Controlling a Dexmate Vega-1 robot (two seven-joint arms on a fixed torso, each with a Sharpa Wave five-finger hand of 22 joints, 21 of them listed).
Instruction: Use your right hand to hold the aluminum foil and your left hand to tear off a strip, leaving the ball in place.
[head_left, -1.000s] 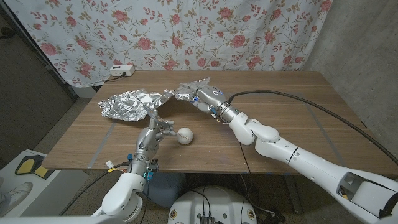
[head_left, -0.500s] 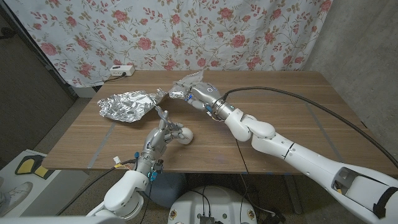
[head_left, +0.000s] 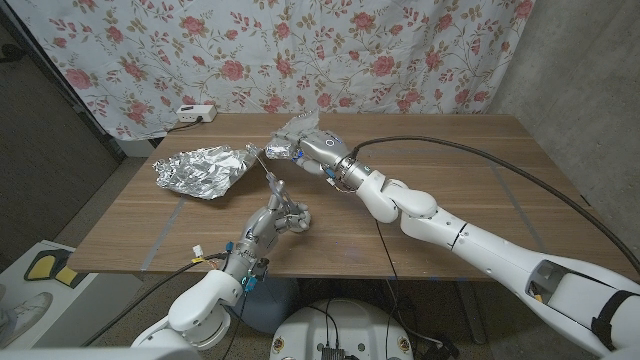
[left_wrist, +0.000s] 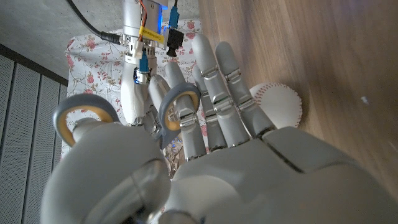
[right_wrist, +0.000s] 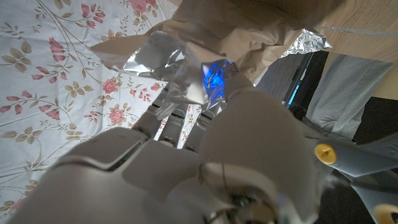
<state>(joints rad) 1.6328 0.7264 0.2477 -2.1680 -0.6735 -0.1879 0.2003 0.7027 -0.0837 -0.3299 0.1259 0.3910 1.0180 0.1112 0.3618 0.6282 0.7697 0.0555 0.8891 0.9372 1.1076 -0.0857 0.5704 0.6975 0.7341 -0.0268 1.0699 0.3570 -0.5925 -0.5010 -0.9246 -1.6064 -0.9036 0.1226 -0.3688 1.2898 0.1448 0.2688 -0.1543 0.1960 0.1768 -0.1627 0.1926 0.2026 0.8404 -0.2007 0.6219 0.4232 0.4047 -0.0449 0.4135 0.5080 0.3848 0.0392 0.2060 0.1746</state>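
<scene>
Head view: one wooden table (head_left: 470, 190), two robot hands, and foil in two visible masses.

Foil, large piece (head_left: 203, 170): a crumpled silver sheet lying on the table's left part, toward the far edge. One corner tapers to the right toward the right hand.

Foil, small piece (head_left: 288, 138): a crumpled wad lifted above the table at the right hand (head_left: 312, 150). Fingers of that hand are wrapped around it, holding it. The right wrist view shows crinkled foil (right_wrist: 180, 74) bunched over the fingers (right_wrist: 171, 118), with a blue light reflecting off it. Whether the wad is still joined to the large sheet I cannot tell; the gap between them looks thin.

Left hand (head_left: 272, 222): near the table's front edge, right beside the ball. Its fingers are raised and hold a pair of scissors whose blades point up from the hand. In the left wrist view the fingers (left_wrist: 214, 93) lie straight and close together, with the white ball (left_wrist: 280, 106) just beside them on the table.

Ball: white with stitched seams, one only, resting on the table between the two arms, touching or nearly touching the left hand.

One white power strip (head_left: 195, 114) sits at the far left edge. A floral curtain (head_left: 300, 50) hangs behind.
</scene>
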